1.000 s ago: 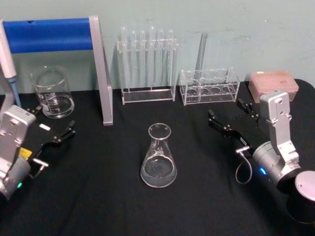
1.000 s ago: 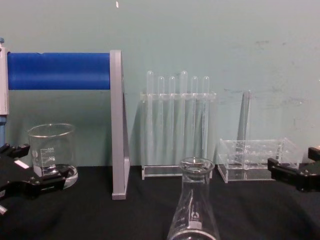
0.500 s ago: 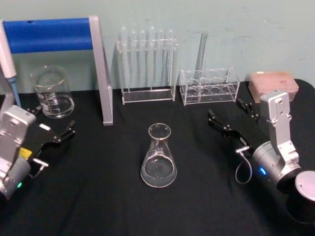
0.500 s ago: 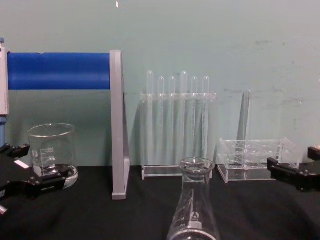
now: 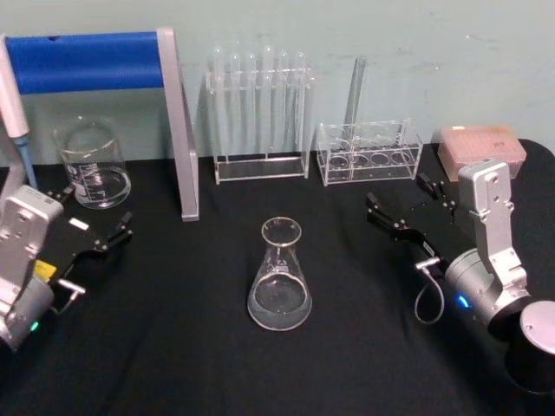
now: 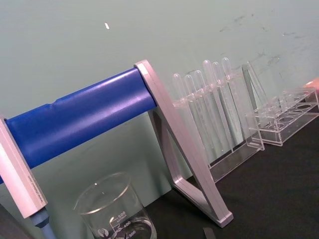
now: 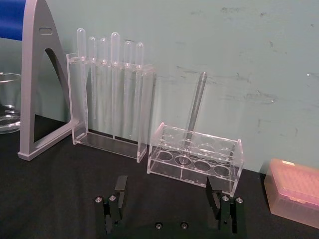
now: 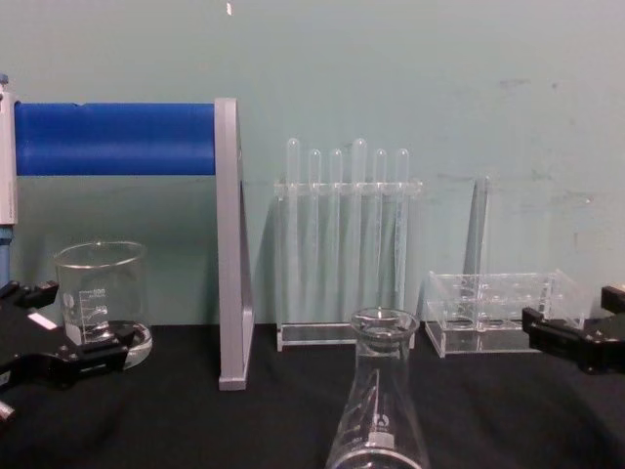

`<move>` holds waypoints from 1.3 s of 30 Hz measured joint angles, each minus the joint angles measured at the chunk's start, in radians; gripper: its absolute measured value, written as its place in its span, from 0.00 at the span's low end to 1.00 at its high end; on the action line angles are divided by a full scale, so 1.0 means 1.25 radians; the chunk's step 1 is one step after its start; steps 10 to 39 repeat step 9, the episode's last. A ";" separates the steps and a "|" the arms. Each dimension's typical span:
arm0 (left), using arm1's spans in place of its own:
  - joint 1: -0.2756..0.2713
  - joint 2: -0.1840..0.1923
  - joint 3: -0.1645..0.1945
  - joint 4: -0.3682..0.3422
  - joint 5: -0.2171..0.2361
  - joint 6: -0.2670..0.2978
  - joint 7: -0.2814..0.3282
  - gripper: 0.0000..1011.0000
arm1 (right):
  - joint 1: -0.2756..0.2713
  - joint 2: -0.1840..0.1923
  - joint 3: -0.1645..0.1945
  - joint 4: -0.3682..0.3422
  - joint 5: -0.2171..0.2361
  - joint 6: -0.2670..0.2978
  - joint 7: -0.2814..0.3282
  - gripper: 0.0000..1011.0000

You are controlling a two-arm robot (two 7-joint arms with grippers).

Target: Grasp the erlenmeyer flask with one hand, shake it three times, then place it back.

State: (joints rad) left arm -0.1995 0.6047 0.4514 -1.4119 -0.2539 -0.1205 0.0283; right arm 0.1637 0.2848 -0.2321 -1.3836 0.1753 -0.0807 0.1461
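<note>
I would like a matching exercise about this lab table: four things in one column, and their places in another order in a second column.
Things:
1. erlenmeyer flask
2. glass beaker
3. pink tip box
4. right hand

Places:
a. far right corner of the table
b. middle of the black cloth, standing alone
c. far left, beside the blue stand
d. open, hovering right of the flask

Pairs: 1-b, 2-c, 3-a, 4-d
</note>
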 joint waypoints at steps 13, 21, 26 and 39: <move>0.000 0.000 0.000 0.000 0.000 0.000 0.000 0.99 | 0.000 0.000 0.000 0.000 0.000 0.000 0.000 0.99; 0.000 0.000 0.000 0.000 0.000 0.000 0.000 0.99 | 0.000 0.000 0.000 0.000 0.000 0.000 0.000 0.99; 0.000 0.000 0.000 0.000 0.000 0.000 0.000 0.99 | 0.000 0.000 0.000 0.000 0.000 0.000 0.000 0.99; 0.000 0.000 0.000 0.000 0.000 0.000 0.000 0.99 | 0.000 0.000 0.000 0.000 0.000 0.000 0.000 0.99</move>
